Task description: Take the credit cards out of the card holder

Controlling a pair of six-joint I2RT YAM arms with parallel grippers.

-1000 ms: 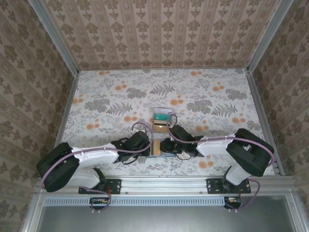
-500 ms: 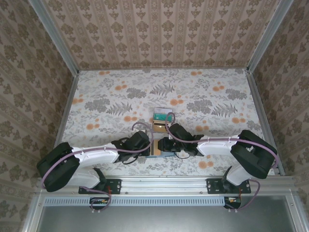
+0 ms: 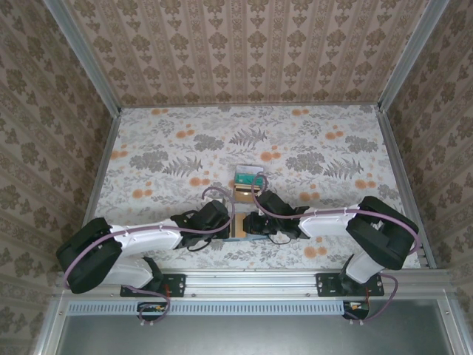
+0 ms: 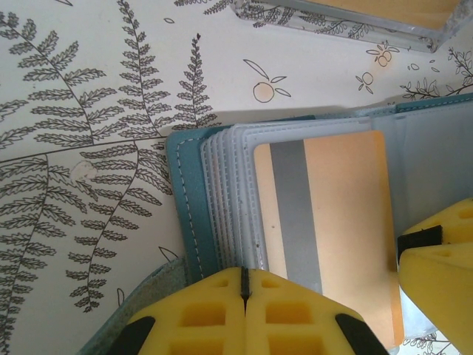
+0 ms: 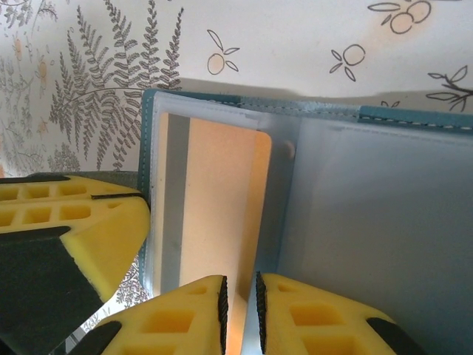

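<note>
Brace-and-pull grip — both arms.
L gripper (image 4: 244,296), jaws closed, pins dark-teal two-panel card holder (image 4: 185,214) flat at near edge of table (image 3: 332,148); R gripper (image 5: 240,305) jaws narrow on tan, dark-striped plastic card (image 5: 218,200) — prob. for pull-out.

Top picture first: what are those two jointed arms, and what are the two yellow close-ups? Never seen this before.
They are robot arms, the left arm and the right arm, bolted at the near edge of the table; that camera looks down from above and behind them. Each ends in a two-finger gripper with yellow pads. The close-ups come from a camera on each wrist, looking past its own gripper. On the table lies an open card holder, with a teal card and a tan card in a clear case beyond it. The left gripper is shut at the holder's edge. The right gripper is closing on a striped tan card inside it.
</note>
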